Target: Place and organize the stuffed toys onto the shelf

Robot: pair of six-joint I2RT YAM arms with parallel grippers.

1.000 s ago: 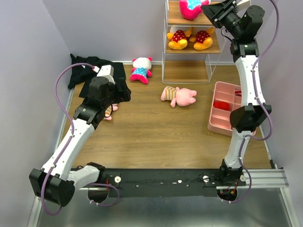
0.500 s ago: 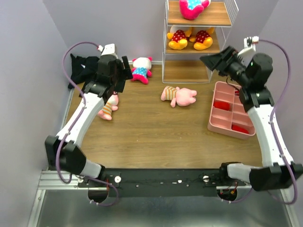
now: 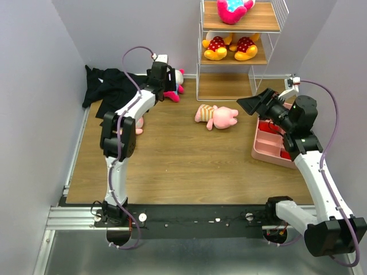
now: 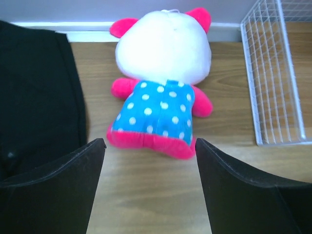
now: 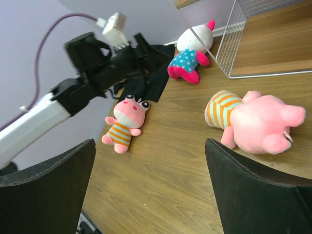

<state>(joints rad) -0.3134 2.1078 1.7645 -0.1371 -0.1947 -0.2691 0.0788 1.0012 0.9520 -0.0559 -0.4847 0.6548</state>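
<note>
Shelf (image 3: 225,86) holds three toys (image 3: 217,47); blue-dress toy (image 4: 158,92), two pink toys (image 3: 217,116) on table (image 3: 172,166).

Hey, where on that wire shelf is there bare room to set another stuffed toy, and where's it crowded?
The bottom board is bare across its visible width. The top board is free to the right of the magenta toy. The middle board is crowded: two yellow toys sit side by side, leaving only thin strips.

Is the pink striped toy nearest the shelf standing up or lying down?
Lying down: the pink striped toy sprawls flat on the wooden tabletop, its whole length showing from above.
</note>
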